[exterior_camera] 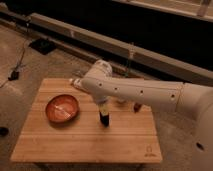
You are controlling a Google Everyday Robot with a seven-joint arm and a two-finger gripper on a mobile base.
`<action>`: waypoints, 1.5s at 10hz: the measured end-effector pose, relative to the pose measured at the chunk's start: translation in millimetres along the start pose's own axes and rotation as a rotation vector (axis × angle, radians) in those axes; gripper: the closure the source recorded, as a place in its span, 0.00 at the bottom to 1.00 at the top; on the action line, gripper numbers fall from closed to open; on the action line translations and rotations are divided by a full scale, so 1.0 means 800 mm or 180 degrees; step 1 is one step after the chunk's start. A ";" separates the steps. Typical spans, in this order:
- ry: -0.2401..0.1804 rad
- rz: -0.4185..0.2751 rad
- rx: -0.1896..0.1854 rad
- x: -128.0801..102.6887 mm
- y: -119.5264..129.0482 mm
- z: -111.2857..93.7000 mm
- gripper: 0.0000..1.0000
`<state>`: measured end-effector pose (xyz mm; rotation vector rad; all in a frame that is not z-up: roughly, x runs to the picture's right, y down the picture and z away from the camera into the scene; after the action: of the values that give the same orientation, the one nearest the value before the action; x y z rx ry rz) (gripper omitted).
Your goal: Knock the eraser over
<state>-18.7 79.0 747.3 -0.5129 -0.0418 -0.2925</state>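
Note:
A small dark upright object, apparently the eraser (104, 119), stands near the middle of the wooden table (85, 137). My gripper (103, 108) hangs from the white arm (135, 92) directly above it, well clear of its top. The arm comes in from the right and covers the wrist.
A red-orange bowl (63, 108) sits on the left half of the table. A pale object (76, 81) lies at the back edge, and a small brown object (136, 106) sits behind the arm on the right. A low wall runs behind the table; cables lie on the floor at left.

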 end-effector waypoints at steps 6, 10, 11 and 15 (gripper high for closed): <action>0.0030 0.0001 0.0161 0.027 -0.034 0.024 0.35; 0.0066 -0.0014 0.0229 0.040 -0.052 0.036 0.35; 0.0084 -0.0018 0.0239 0.042 -0.054 0.039 0.35; 0.0100 -0.0049 0.0191 0.038 -0.050 0.053 0.35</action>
<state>0.3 58.5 807.1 -0.4486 -0.0240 -0.3134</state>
